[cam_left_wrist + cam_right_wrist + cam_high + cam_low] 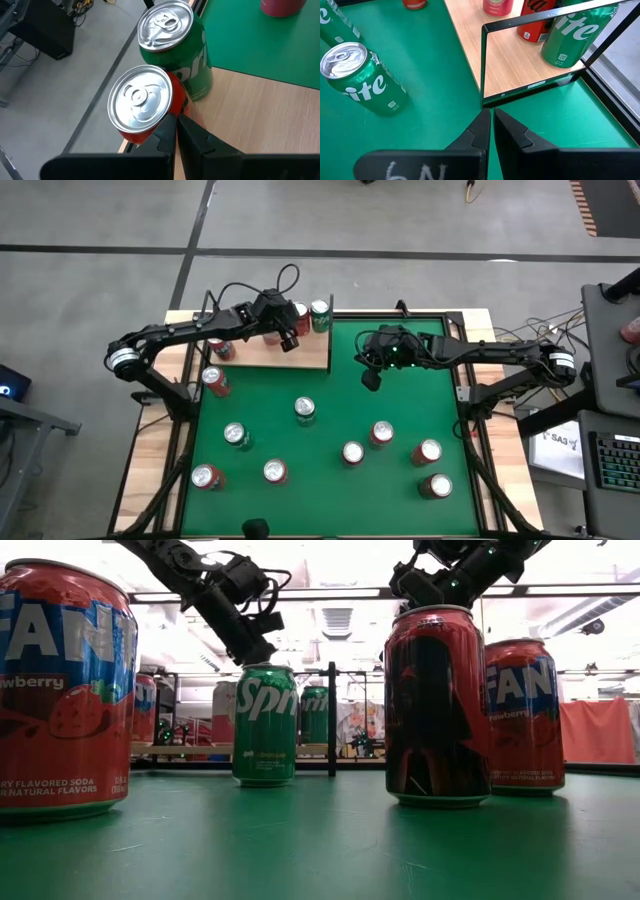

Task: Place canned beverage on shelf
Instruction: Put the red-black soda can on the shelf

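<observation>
Green felt table (330,395), far-left corner: on the shelf (310,352), the left gripper (176,131), fingers nearly together, touches a red can (299,319) beside a green can (320,314). No placement is under way; both arms are still. The right gripper (490,127), fingers together, waits near the far edge.

Your left gripper (291,340) is crowding the shelf (310,355) at its far right corner, where a red can (145,107) and a green can (320,315) are standing touching. The shelf's black rods (484,60) are fencing that end. Nearer you, bare wood is lying open; scattered cans (352,452) are dotting the felt (400,400).
</observation>
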Motion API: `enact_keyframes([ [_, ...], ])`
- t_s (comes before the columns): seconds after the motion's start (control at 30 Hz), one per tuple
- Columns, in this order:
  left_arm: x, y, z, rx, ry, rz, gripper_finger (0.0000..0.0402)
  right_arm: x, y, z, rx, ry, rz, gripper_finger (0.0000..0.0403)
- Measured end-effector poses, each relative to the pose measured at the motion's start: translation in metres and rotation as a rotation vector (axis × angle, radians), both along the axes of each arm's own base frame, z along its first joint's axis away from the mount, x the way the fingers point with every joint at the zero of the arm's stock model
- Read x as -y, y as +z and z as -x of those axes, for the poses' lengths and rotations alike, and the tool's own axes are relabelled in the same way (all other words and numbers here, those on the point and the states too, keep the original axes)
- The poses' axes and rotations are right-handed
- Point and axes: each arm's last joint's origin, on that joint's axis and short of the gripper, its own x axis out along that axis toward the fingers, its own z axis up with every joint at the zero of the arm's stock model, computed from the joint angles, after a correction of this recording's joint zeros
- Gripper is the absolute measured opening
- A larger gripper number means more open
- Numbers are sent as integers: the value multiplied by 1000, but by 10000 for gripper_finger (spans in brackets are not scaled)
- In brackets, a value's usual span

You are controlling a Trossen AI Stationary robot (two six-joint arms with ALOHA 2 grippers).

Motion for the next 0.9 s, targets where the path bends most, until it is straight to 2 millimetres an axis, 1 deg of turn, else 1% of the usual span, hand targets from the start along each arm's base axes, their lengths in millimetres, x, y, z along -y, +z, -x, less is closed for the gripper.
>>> enact_keyframes([
  [0.2, 0, 0, 0, 7, -5, 3, 0, 0, 0, 0, 0, 0, 0, 12],
  [0.37, 2, 0, -2, 29, -73, 48, 0, 0, 0, 0, 0, 0, 0, 12],
  [0.6, -1, 0, 0, 15, -21, 15, 0, 0, 0, 0, -1, 0, 0, 12],
  [0.9, -2, 1, 0, 23, -18, 5, 0, 0, 0, 0, 0, 0, 0, 12],
])
